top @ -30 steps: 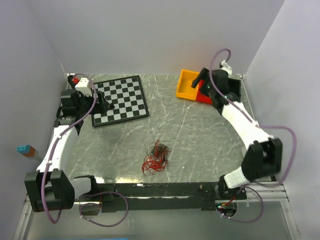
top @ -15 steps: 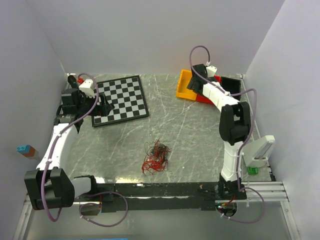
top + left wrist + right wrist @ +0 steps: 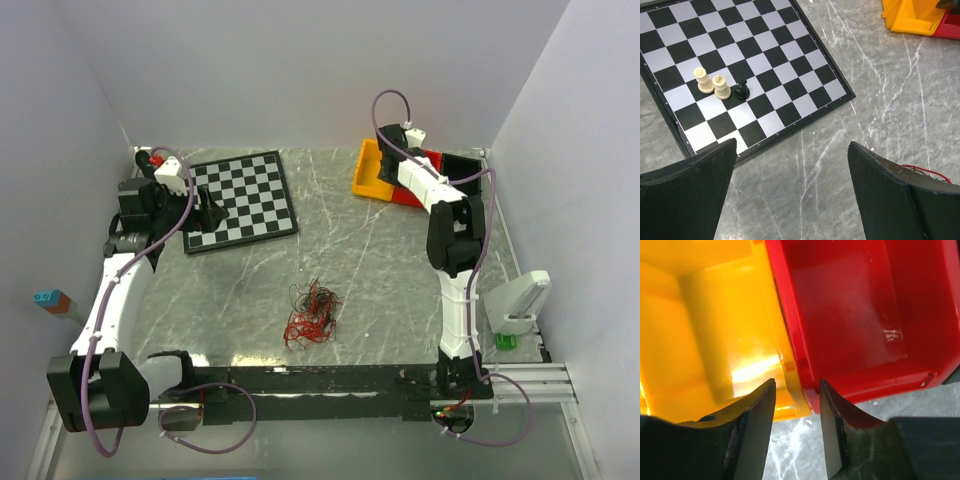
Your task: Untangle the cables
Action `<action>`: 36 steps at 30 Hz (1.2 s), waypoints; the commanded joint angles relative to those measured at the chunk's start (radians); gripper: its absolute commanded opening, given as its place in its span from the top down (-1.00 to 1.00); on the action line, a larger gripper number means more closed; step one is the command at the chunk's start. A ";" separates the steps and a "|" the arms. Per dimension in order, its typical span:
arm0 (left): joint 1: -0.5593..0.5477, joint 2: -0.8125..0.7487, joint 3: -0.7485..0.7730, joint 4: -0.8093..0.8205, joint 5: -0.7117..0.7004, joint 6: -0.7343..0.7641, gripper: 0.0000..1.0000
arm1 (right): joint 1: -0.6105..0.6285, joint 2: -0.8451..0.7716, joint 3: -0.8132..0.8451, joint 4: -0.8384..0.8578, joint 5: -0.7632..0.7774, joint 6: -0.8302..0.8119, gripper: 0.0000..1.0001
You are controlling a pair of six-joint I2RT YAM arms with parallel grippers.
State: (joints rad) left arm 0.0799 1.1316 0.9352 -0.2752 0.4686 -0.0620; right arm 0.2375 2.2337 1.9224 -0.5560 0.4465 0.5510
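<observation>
While the cables (image 3: pixel 312 313) lie knotted, red and black, near the table's (image 3: pixel 400 250) front middle, neither arm is on them. My left gripper (image 3: pixel 791 145) hangs wide apart beside the chessboard (image 3: pixel 740 65). My right gripper (image 3: pixel 796 385) is narrowed over the yellow bin (image 3: pixel 705 315) and red bin (image 3: pixel 850 305) walls; pinching or not, I cannot tell. Next, I judge, neither will reach the tangle.

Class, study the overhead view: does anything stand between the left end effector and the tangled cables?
Nothing visible does. The left end effector hangs open at the chessboard. From there to the cables, only bare table shows.
</observation>
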 commanded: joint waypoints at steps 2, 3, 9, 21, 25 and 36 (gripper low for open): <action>0.003 -0.050 0.008 -0.015 -0.025 0.004 -0.93 | -0.006 -0.016 -0.051 -0.030 -0.028 -0.008 0.08; 0.004 -0.058 0.010 -0.025 -0.031 0.008 -0.93 | -0.004 -0.023 -0.069 -0.028 -0.029 -0.003 0.09; 0.004 -0.104 0.031 -0.091 -0.067 0.047 -0.93 | 0.013 -0.055 -0.143 -0.036 -0.046 0.003 0.52; 0.004 -0.220 -0.026 -0.124 -0.157 0.140 -0.93 | 0.147 -0.210 -0.390 0.013 -0.031 0.036 0.92; 0.004 -0.257 -0.062 -0.134 -0.151 0.152 -0.93 | 0.213 -0.302 -0.548 0.057 -0.034 0.081 0.92; -0.003 -0.354 -0.174 -0.147 -0.071 0.243 -0.93 | 0.445 -0.519 -0.884 0.074 -0.008 0.256 1.00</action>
State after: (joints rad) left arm 0.0799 0.8085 0.7624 -0.4129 0.3553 0.1211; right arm 0.6075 1.7496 1.1461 -0.3927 0.4953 0.6792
